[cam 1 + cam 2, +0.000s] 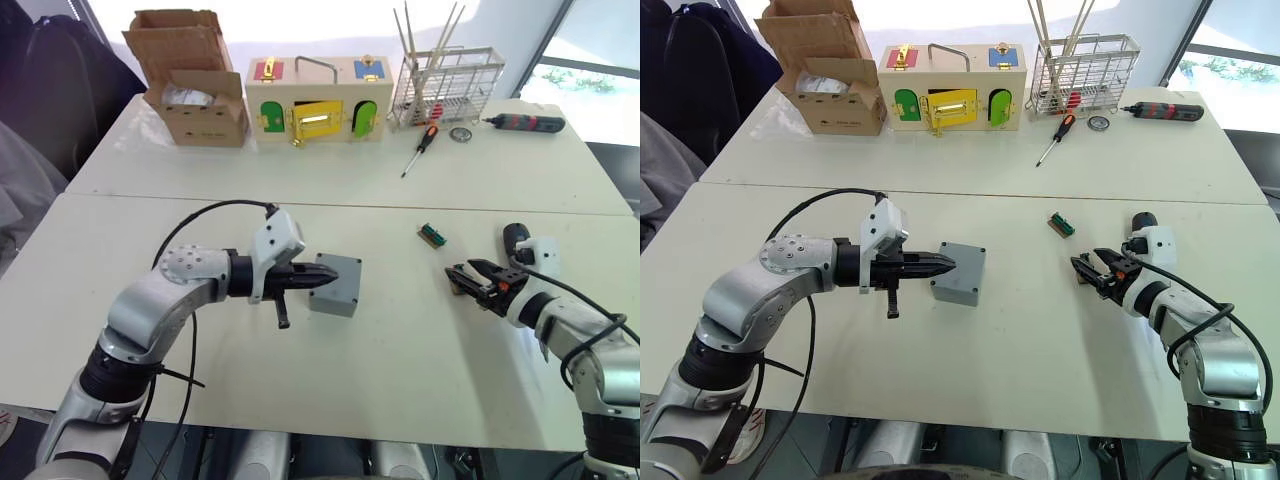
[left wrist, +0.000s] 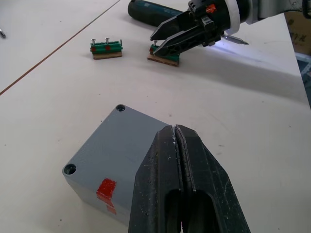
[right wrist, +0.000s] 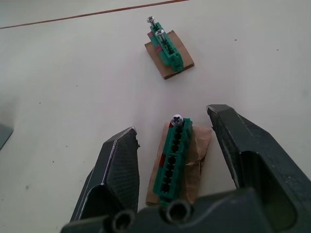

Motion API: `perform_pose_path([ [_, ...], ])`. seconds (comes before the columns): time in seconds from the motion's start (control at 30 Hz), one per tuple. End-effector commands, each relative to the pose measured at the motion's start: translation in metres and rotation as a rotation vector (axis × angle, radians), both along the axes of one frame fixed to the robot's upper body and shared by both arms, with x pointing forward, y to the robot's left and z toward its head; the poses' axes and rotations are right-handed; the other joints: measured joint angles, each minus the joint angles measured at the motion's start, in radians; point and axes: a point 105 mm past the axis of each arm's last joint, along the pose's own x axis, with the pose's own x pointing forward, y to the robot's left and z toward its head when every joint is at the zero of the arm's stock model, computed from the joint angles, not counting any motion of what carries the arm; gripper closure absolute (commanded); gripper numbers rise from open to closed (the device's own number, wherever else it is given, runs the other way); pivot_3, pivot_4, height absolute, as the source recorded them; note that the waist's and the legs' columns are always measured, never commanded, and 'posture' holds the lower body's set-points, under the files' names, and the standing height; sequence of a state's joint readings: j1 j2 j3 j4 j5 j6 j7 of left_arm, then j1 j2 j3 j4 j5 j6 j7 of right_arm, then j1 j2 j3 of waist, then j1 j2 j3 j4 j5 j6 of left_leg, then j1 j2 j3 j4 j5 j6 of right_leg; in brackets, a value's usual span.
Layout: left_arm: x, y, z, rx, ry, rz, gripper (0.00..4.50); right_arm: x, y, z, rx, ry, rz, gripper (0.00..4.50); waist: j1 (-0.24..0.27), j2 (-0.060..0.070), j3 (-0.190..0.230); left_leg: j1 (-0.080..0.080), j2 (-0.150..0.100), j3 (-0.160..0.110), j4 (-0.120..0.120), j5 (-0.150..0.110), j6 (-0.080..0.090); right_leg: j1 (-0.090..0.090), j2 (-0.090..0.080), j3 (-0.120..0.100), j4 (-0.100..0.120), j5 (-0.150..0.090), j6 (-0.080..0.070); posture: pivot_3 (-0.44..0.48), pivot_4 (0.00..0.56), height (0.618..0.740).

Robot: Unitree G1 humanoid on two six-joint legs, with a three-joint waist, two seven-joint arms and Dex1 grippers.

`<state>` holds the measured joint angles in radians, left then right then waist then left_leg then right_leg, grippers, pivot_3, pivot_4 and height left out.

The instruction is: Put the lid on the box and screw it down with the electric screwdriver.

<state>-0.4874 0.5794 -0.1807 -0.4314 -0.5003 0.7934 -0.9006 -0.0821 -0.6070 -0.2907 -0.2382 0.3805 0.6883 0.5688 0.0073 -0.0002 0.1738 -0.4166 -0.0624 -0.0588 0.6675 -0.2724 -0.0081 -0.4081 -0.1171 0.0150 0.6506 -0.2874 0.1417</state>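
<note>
Box [image 1: 335, 284] sits mid-table with the lid [image 2: 119, 148] already on top, a red mark on its left side, and the left gripper [image 1: 325, 279] hovers above the box with fingers pinched together, holding nothing. Right gripper [image 3: 177, 145] is closing around a green terminal block [image 3: 172, 160]. The electric screwdriver [image 2: 155, 12] lies just behind it.
</note>
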Motion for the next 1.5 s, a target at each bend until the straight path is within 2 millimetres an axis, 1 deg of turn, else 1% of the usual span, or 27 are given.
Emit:
perform_pose_path([
  [0.03,0.000,-0.001,0.006,-0.006,-0.042,-0.003,4.50,0.003,0.000,0.011,0.007,-0.054,-0.006,2.63,0.000,0.000,0.000,0.000,0.000,0.000,0.000,0.000,0.000,0.000,0.000,0.000,0.000,0.000,0.000,0.000,0.150,0.735],
  [0.07,0.001,0.000,0.006,-0.005,-0.042,-0.003,4.50,0.003,0.000,0.011,0.006,-0.055,-0.006,3.08,0.000,0.000,0.000,0.000,0.000,0.000,0.000,0.000,0.000,0.000,0.000,0.000,0.000,0.000,0.000,0.000,0.150,0.735],
  [0.13,0.001,-0.001,0.004,0.001,-0.044,-0.003,4.50,0.004,-0.001,0.012,0.004,-0.063,-0.011,4.23,0.000,0.000,0.000,0.000,0.000,0.000,0.000,0.000,0.000,0.000,0.000,0.000,0.000,0.000,0.000,0.000,0.150,0.735],
  [0.17,0.001,-0.001,0.004,0.004,-0.044,-0.003,4.50,0.004,-0.001,0.012,0.004,-0.065,-0.013,4.47,0.000,0.000,0.000,0.000,0.000,0.000,0.000,0.000,0.000,0.000,0.000,0.000,0.000,0.000,0.000,0.000,0.150,0.735],
  [0.43,0.001,0.000,0.001,0.011,-0.041,-0.006,4.50,0.001,0.002,0.008,0.015,-0.051,-0.001,4.47,0.000,0.000,0.000,0.000,0.000,0.000,0.000,0.000,0.000,0.000,0.000,0.000,0.000,0.000,0.000,0.000,0.150,0.735],
  [0.53,0.001,0.000,0.001,0.012,-0.041,-0.007,4.50,0.001,0.002,0.012,0.020,-0.061,-0.002,4.47,0.000,0.000,0.000,0.000,0.000,0.000,0.000,0.000,0.000,0.000,0.000,0.000,0.000,0.000,0.000,0.000,0.150,0.735],
  [0.73,0.002,0.001,0.001,0.015,-0.040,-0.007,4.50,0.004,-0.001,0.034,0.032,-0.113,-0.002,4.47,0.000,0.000,0.000,0.000,0.000,0.000,0.000,0.000,0.000,0.000,0.000,0.000,0.000,0.000,0.000,0.000,0.150,0.735],
  [0.9,0.002,0.001,0.001,0.014,-0.042,-0.009,4.50,0.005,0.000,0.048,0.029,-0.135,0.018,4.47,0.000,0.000,0.000,0.000,0.000,0.000,0.000,0.000,0.000,0.000,0.000,0.000,0.000,0.000,0.000,0.000,0.150,0.735],
  [1.0,0.003,0.002,0.002,0.015,-0.047,-0.006,4.50,0.008,0.002,0.066,0.024,-0.182,0.038,4.47,-0.001,0.000,0.000,0.000,0.000,0.000,0.000,0.000,0.000,0.000,0.000,0.000,0.000,0.000,0.000,0.000,0.150,0.735],
  [1.07,0.005,0.006,0.003,0.029,-0.059,0.004,4.50,0.009,0.016,0.083,0.033,-0.217,0.112,4.47,-0.003,0.000,0.000,0.000,0.000,0.000,0.000,0.000,0.000,0.000,0.000,0.000,0.000,0.000,0.000,0.000,0.150,0.735],
  [1.1,0.008,0.010,0.003,0.041,-0.067,0.017,4.50,0.007,0.028,0.089,0.043,-0.220,0.176,4.47,-0.004,0.000,0.000,0.000,0.000,0.000,0.000,0.000,0.000,0.000,0.000,0.000,0.000,0.000,0.000,0.000,0.150,0.735],
  [1.13,0.012,0.016,0.004,0.053,-0.074,0.038,4.50,0.004,0.045,0.095,0.058,-0.215,0.261,4.47,-0.006,0.000,0.000,0.001,0.000,0.000,-0.001,0.000,0.000,0.000,0.000,0.000,0.000,0.000,0.000,0.000,0.150,0.735],
  [1.2,0.017,0.026,0.005,0.070,-0.076,0.071,4.50,-0.003,0.073,0.100,0.072,-0.194,0.395,4.47,-0.014,0.000,0.000,0.001,0.001,0.000,-0.001,0.000,0.000,0.000,0.001,0.000,0.000,0.000,0.000,0.000,0.150,0.735],
  [1.23,0.019,0.031,0.005,0.078,-0.073,0.086,4.50,-0.006,0.087,0.100,0.072,-0.181,0.458,4.47,-0.019,0.000,0.000,0.001,0.001,0.000,-0.001,0.000,0.000,0.000,0.001,0.000,0.000,0.000,0.000,0.000,0.150,0.735],
  [1.27,0.020,0.034,0.004,0.084,-0.069,0.095,4.50,-0.008,0.098,0.099,0.071,-0.169,0.503,4.47,-0.020,0.000,0.000,0.001,0.001,-0.001,-0.001,0.000,0.000,0.000,0.002,0.000,0.000,0.000,0.000,0.000,0.150,0.735],
  [1.33,0.020,0.039,0.002,0.101,-0.064,0.101,4.50,-0.012,0.113,0.097,0.072,-0.150,0.571,4.47,-0.020,0.000,0.000,0.001,0.001,-0.001,-0.002,0.000,0.000,0.000,0.002,0.000,0.000,0.000,0.000,0.000,0.150,0.735],
  [1.4,0.018,0.041,0.000,0.113,-0.060,0.099,4.50,-0.014,0.125,0.094,0.082,-0.138,0.620,4.47,-0.017,0.000,0.000,0.001,0.001,-0.001,-0.002,0.000,0.000,0.000,0.001,0.000,0.000,0.000,0.000,0.000,0.150,0.735],
  [1.43,0.016,0.042,-0.001,0.114,-0.054,0.099,4.50,-0.014,0.133,0.090,0.087,-0.127,0.646,4.47,-0.018,0.000,0.000,0.001,0.000,-0.001,-0.001,0.000,0.000,0.000,0.000,0.000,0.000,0.000,0.000,0.000,0.150,0.735],
  [1.5,0.013,0.043,-0.002,0.113,-0.046,0.098,4.50,-0.013,0.141,0.085,0.090,-0.115,0.671,4.47,-0.018,0.000,0.000,0.000,0.000,-0.001,-0.001,0.000,0.000,0.001,0.000,0.000,0.000,0.000,0.000,0.000,0.150,0.735],
])
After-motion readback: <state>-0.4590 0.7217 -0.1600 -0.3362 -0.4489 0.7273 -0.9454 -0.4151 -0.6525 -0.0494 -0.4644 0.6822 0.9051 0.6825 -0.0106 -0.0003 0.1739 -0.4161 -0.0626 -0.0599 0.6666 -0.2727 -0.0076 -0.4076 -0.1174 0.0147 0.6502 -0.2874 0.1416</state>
